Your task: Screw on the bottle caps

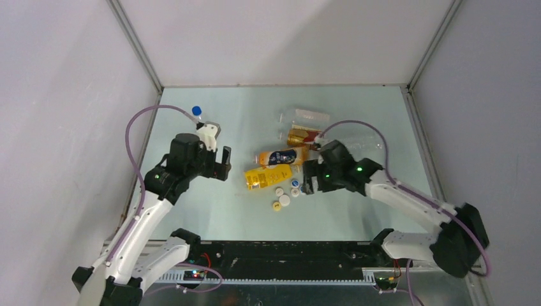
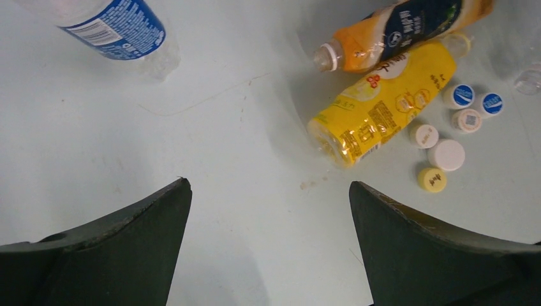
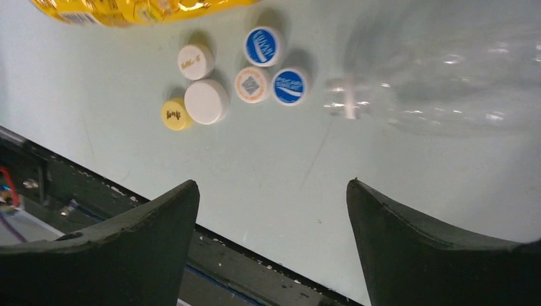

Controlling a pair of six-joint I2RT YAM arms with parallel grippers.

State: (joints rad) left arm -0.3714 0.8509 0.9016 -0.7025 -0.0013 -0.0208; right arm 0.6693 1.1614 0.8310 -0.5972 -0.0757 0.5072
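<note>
The left gripper is hanging over the table, its jaws standing wide apart and gripping nothing. To its right, a yellow bottle and an orange bottle are lying on their sides. Six loose caps are sitting just beside the yellow bottle. The right gripper is hovering near them, jaws spread and empty.

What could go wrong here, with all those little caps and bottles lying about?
The caps lie bunched, some touching, so the right end effector might knock neighbours or pick up two. The yellow bottle and the clear bottle lie on their sides and could roll when pushed. Caps differ in size, so a wrong one might be tried on a neck.
</note>
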